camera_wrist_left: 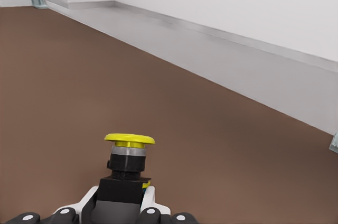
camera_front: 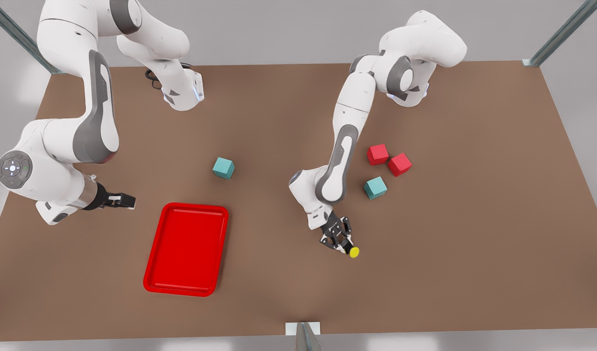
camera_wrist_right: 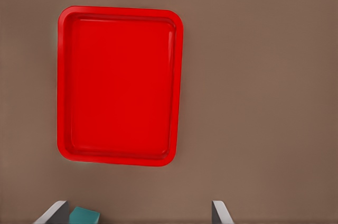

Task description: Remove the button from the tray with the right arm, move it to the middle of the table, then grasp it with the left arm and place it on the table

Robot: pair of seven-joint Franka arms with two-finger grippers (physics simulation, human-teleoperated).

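Note:
The button (camera_front: pixel 353 252), with a yellow cap on a dark body, sits between the fingers of my left gripper (camera_front: pixel 345 246) low over the table (camera_front: pixel 474 219), right of the middle in the front view. The left wrist view shows that gripper (camera_wrist_left: pixel 119 209) shut on the button's (camera_wrist_left: pixel 128 166) black body, cap outward. I cannot tell whether the button touches the table. The red tray (camera_front: pixel 187 249) lies at the front view's left. My right gripper (camera_front: pixel 125 200) hangs open beside its far left corner, looking down on the tray (camera_wrist_right: pixel 120 84) past its fingers (camera_wrist_right: pixel 222 212).
A teal cube (camera_front: pixel 224 167) lies beyond the tray and also appears by the right gripper's finger as a cube (camera_wrist_right: pixel 84 215). Two red cubes (camera_front: pixel 377 154) (camera_front: pixel 399 164) and another teal cube (camera_front: pixel 375 187) sit just to the right of the left arm in the front view.

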